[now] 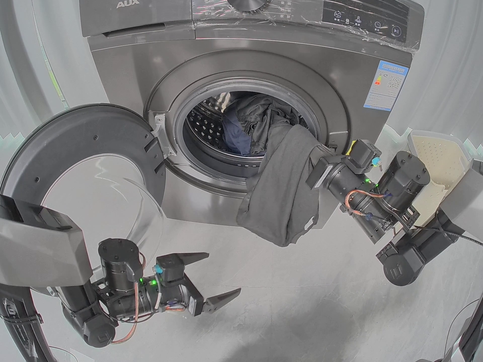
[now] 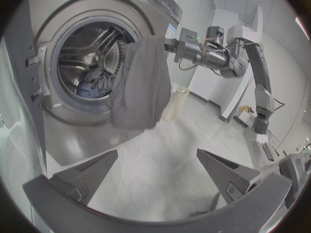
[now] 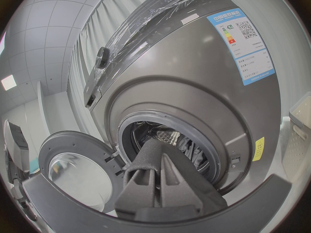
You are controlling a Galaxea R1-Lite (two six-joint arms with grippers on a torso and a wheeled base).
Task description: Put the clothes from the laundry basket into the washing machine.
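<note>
Our right gripper was clamped on the grey garment, which draped over the washing machine opening at four o'clock. It looked soft and floppy, so a bunched mid-cloth hold probably suits. Our left gripper hung wide open, empty.

Washing machine: blue energy label w/ QR code, yellow sticker, logo on drawer

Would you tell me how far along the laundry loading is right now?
Done: the door is open and some clothes lie in the drum. In hand: the right gripper is shut on a grey garment that hangs over the opening's rim, mostly outside. Left: pushing it inside; the left gripper is open and empty. Whether the laundry basket holds more, I cannot tell.
</note>
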